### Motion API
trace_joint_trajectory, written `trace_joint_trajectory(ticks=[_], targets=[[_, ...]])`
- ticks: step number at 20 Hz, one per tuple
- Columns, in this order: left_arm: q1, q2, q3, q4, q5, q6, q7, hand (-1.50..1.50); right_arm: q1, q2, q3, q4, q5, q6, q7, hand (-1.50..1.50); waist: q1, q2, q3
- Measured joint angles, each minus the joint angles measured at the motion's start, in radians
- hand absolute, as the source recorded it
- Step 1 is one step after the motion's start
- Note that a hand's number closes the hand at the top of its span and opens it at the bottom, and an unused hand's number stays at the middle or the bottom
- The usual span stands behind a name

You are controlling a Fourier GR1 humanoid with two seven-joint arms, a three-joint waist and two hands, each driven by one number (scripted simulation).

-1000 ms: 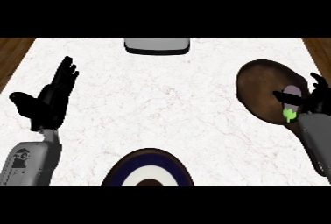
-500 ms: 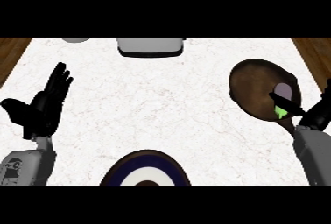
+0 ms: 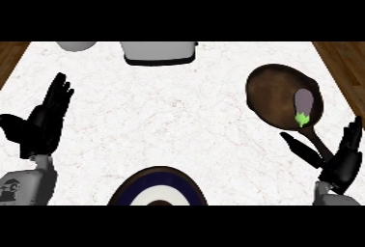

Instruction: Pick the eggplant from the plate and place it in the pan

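Eggplant (image 3: pixel 304 106) lies in the pan (image 3: pixel 274 94), right side of the frame, green stem end toward the handle. Right hand (image 3: pixel 343 157) sits below it at lower right, apart from it, fingers spread and holding nothing, next to the pan handle (image 3: pixel 315 139). Left hand (image 3: pixel 41 120) at left edge, open, fingers up, resting. Plate (image 3: pixel 158 185) at bottom centre, nothing visible on it. Grey appliance (image 3: pixel 158 52) and a grey bowl (image 3: pixel 76 45) at top edge.

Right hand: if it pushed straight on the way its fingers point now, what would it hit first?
Probably nothing: the right hand is open beside the handle, fingers pointing up and slightly right, past the pan's right side. Height above the counter is unclear.
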Motion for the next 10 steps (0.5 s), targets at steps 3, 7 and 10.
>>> trace_joint_trajectory(ticks=[3,7,10], targets=[[0.003,-0.008,-0.008,-0.009,-0.005,0.003,0.002,0.00,0.168,0.014,0.069,-0.212,0.040,-0.034,0.041,-1.50,0.000,0.002,0.000],[-0.016,-0.020,-0.015,0.008,-0.013,0.006,-0.007,0.00,0.375,0.034,0.179,-0.450,0.119,-0.089,0.110,-1.50,0.011,0.008,0.000],[-0.009,-0.016,-0.014,-0.006,-0.008,-0.009,-0.004,0.00,0.490,0.032,0.247,-0.572,0.202,-0.126,0.178,-1.50,0.025,0.011,0.001]])
